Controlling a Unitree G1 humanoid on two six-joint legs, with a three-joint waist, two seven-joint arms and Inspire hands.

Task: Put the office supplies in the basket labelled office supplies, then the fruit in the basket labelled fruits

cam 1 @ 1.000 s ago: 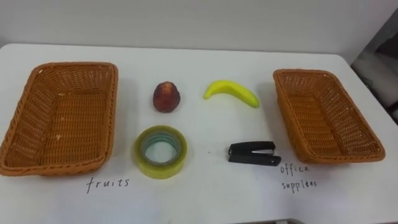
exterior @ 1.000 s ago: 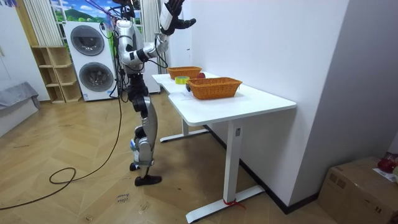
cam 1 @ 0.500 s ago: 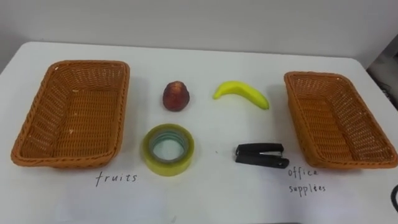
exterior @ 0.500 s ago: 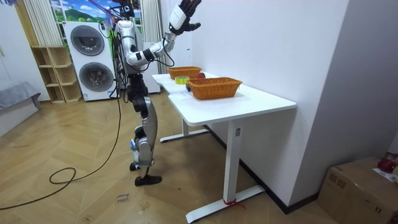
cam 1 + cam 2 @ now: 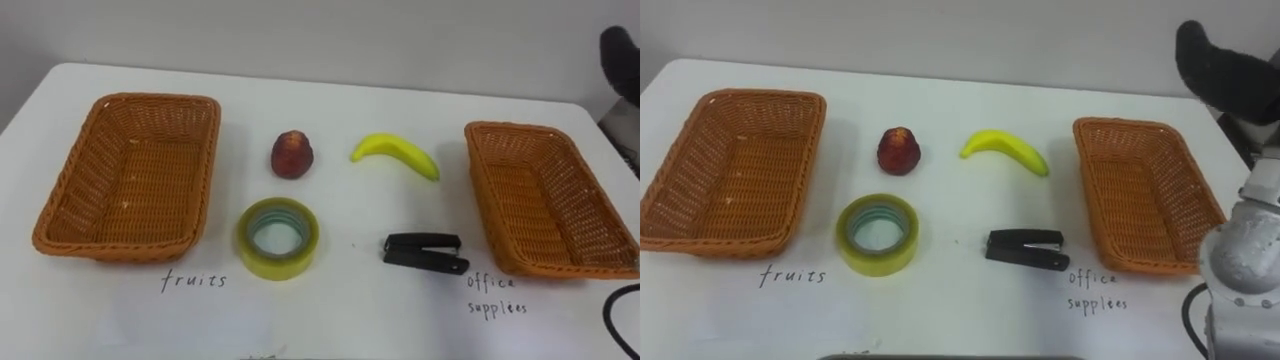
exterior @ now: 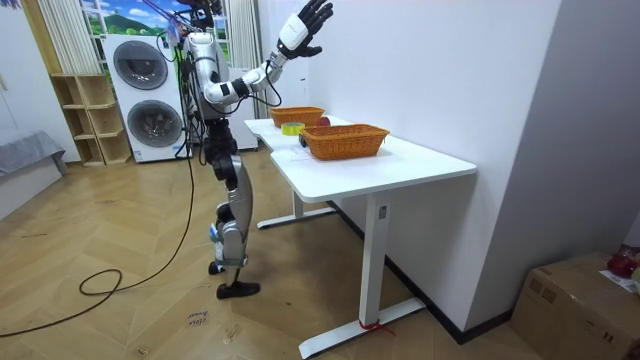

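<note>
Sorting not begun: red fruit (image 5: 291, 155), banana (image 5: 396, 156), tape roll (image 5: 277, 238) and stapler (image 5: 425, 252) lie on the table (image 5: 350, 305) between the empty fruit basket (image 5: 211, 150) and office-supplies basket (image 5: 478, 185), so the raised right hand (image 6: 303, 28), fingers spread and empty, should lower onto one.

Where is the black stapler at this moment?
In the left eye view the stapler lies on the table, right of centre, beside the right-hand basket and in front of the banana.

The two eye views look down from the robot's head, close above the counter (image 5: 330, 320), facing the wall (image 5: 300, 30). They share the counter from the left basket (image 5: 130, 170) to the right basket (image 5: 545, 200), all below the raised right hand (image 6: 303, 27). The room view stands far off, past the counter's end.
</note>
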